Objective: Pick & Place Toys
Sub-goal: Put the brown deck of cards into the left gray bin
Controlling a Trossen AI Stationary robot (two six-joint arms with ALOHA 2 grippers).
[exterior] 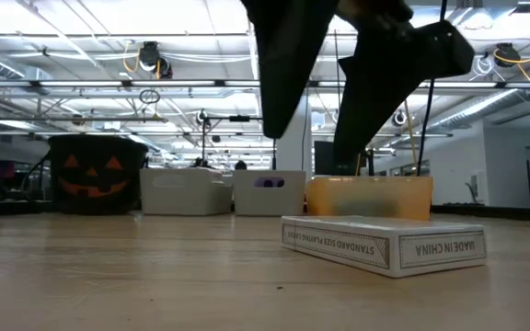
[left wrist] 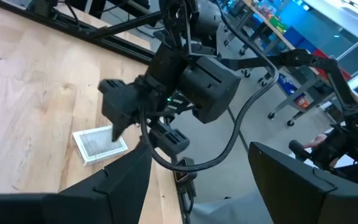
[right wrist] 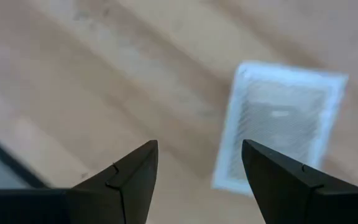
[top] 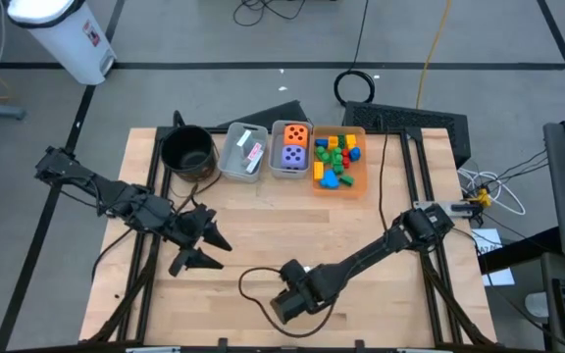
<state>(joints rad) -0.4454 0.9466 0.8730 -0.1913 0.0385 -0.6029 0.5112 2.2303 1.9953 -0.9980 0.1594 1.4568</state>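
The right end effector (right wrist: 197, 163) hangs fingers parted, empty, just above a white card box (exterior: 385, 243) lying flat near the worktop's (top: 263, 226) front edge. The left end effector (top: 204, 247), also open and empty, waits by the left side. Bins line the far edge; a ceiling-lit workshop lies beyond.

the card box (exterior: 385, 244) lies flat on the table (top: 263, 235) near its front edge, directly under the right gripper (right wrist: 197, 163), jaws apart above it, not touching. along the back edge runs a row: the pot (top: 186, 150) at the left, then a bin (top: 244, 150) with cards, then a bin (top: 291, 149) with two dice, then a bin (top: 338, 160) with the blocks at the right. the left gripper (top: 204, 249) hangs open over the table's left side, well apart from the box.
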